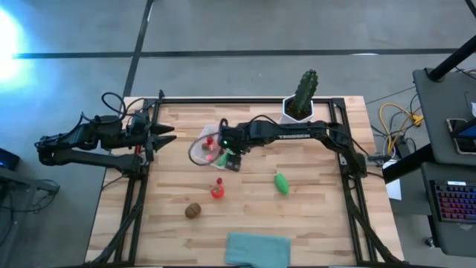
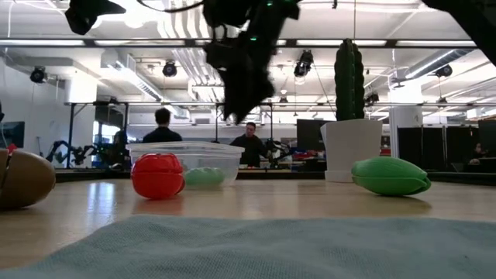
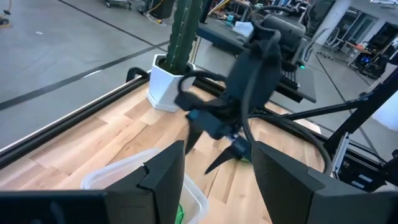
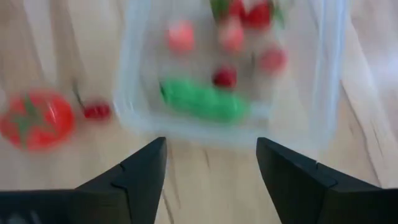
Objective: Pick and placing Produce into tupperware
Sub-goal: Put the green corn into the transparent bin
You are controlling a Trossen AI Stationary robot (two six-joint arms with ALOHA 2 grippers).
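Observation:
The clear tupperware (image 1: 202,149) sits on the table left of centre. In the right wrist view, the tupperware (image 4: 230,74) holds one green oblong piece (image 4: 202,101) and several small red and pink ones. My right gripper (image 4: 210,146) hovers open and empty just above its rim, also seen from above (image 1: 227,152). On the bare wood lie a red tomato (image 1: 216,192), a tiny red piece (image 4: 96,111), a brown kiwi (image 1: 193,211) and a second green piece (image 1: 281,182). My left gripper (image 1: 167,134) waits open at the table's left edge, pointing at the tupperware.
A tall cactus in a white pot (image 1: 300,104) stands at the far edge, behind my right arm. A teal folded cloth (image 1: 256,249) lies at the near edge. A black frame rail (image 1: 134,193) borders the table. People stand in the room beyond (image 2: 249,143).

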